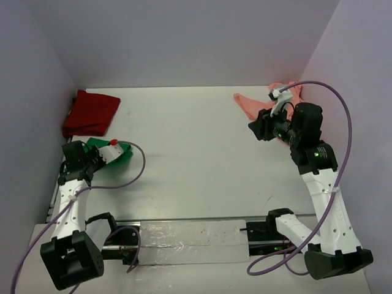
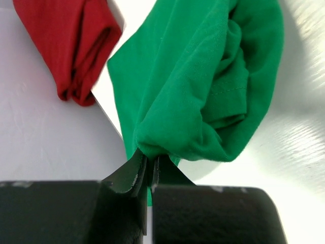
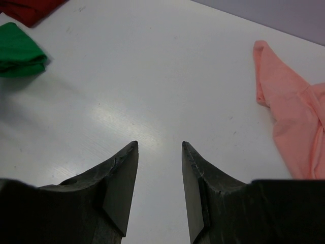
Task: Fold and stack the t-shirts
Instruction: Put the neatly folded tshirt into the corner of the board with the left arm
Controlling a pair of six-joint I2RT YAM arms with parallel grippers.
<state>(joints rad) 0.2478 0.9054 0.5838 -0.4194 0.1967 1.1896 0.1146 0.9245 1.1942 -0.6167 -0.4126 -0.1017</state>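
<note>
The bright green t-shirt [image 1: 116,153] is bunched up at the left of the table; my left gripper [image 2: 150,160] is shut on a fold of it [image 2: 203,86], seen also in the top view [image 1: 101,156]. The dark red t-shirt [image 1: 90,113] lies folded at the back left, just beyond the green one, and shows in the left wrist view [image 2: 71,40]. The salmon-pink t-shirt [image 1: 269,104] lies crumpled at the back right, partly hidden by my right arm. My right gripper [image 3: 160,145] is open and empty above bare table, left of the pink shirt [image 3: 292,112], [image 1: 256,130].
Purple walls close the table at the left, back and right. A taped strip [image 1: 190,236] runs along the near edge between the arm bases. Purple cables loop from both arms. The green shirt shows far off in the right wrist view [image 3: 18,51].
</note>
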